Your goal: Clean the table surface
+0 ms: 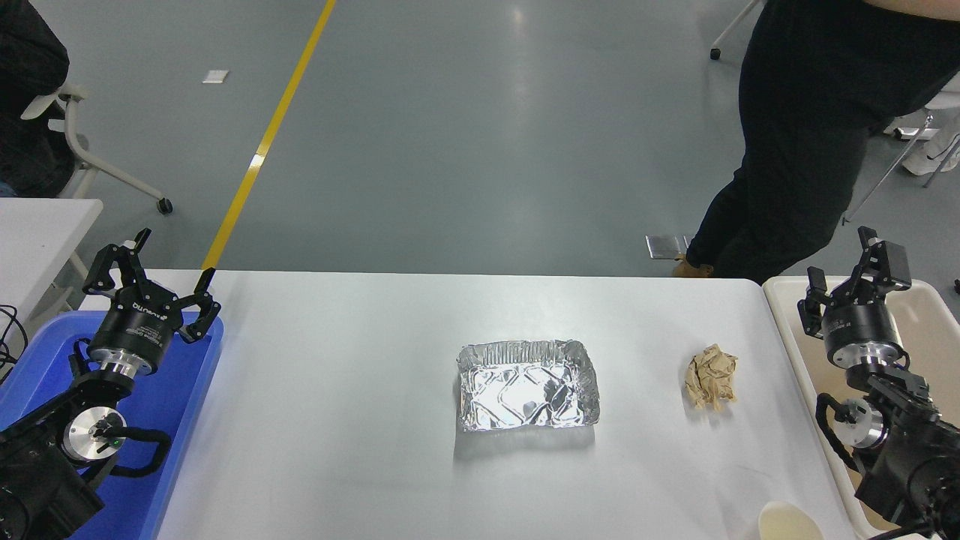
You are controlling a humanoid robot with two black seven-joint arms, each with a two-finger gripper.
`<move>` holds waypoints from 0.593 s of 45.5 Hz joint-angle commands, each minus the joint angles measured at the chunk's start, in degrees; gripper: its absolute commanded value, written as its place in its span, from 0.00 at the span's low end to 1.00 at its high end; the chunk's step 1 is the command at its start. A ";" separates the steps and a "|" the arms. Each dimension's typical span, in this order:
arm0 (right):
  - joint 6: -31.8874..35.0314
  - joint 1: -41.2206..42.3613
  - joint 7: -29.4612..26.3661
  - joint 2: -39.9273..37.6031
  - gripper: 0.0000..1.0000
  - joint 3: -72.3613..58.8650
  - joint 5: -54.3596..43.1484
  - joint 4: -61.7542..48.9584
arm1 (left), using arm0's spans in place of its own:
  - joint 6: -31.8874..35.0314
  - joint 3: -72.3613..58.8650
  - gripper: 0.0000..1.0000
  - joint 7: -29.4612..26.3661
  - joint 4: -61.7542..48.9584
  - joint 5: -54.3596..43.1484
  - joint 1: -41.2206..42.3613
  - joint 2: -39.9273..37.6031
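Observation:
The table surface [337,390] is a wide white top filling the lower half of the head view. On it lie an empty, dented foil tray [527,385] near the middle and a crumpled brown paper ball [711,376] to its right. My left gripper [161,271] hangs open over the blue bin at the left edge. At the right edge my right gripper [855,277] is raised above the beige bin, open and holding nothing. Both grippers are well apart from the tray and the paper.
A blue plastic bin [180,420] stands at the table's left side and a beige bin [934,330] at its right. A pale cup rim [787,521] shows at the bottom right. A person in black [802,142] stands beyond the far right corner. A smaller white table [37,232] sits far left.

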 commanded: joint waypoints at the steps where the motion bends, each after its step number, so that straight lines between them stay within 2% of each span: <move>1: 0.00 0.07 0.00 -0.08 0.99 0.00 -0.03 -0.02 | 0.00 0.00 1.00 0.02 -0.01 0.00 0.00 0.00; 27: 0.00 -0.10 0.00 -0.52 0.99 0.00 -0.03 -0.11 | 0.00 0.00 1.00 0.02 -0.01 0.00 0.00 0.00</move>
